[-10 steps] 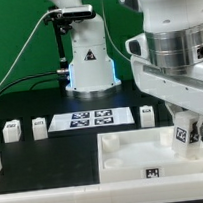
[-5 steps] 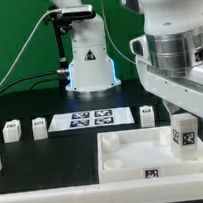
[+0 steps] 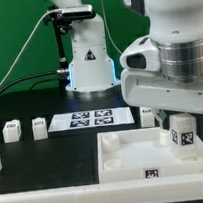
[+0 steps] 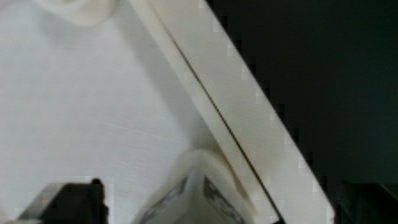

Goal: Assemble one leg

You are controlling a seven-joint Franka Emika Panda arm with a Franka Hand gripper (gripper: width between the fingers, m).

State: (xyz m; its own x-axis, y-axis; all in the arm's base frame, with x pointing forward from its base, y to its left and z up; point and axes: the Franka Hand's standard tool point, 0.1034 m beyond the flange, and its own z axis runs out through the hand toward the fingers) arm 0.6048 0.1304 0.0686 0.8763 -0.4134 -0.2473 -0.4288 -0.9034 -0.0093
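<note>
Three spare legs (image 3: 11, 129) flank the marker board (image 3: 91, 119) behind the tray (image 3: 120, 160).

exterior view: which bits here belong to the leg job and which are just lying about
In the job:
- leg, standing in the tray's corner
- tray
- gripper, open

Lying about:
- three spare legs
- marker board
</note>
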